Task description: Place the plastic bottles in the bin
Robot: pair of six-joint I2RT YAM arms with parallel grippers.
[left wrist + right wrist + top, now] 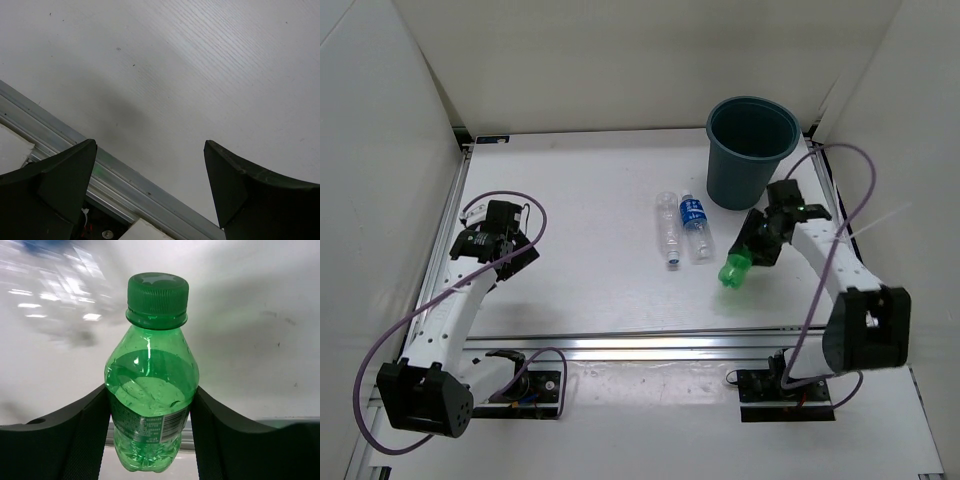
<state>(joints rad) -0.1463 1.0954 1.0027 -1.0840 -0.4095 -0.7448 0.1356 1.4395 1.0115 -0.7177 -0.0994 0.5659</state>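
My right gripper (752,250) is shut on the green bottle (734,268), holding it above the table near the bin (750,150), base pointing down-left. In the right wrist view the green bottle (151,385) sits squeezed between both fingers (75,435). A plain clear bottle (668,229) and a clear bottle with a blue label (696,227) lie side by side on the table left of the green one. The fourth bottle is not in view. My left gripper (492,232) is open and empty at the left side; in the left wrist view it (150,150) hangs over bare table.
An aluminium rail (670,340) runs along the table's front edge, and another rail (125,185) shows under the left gripper. White walls enclose the table on the left, back and right. Purple cables loop off both arms.
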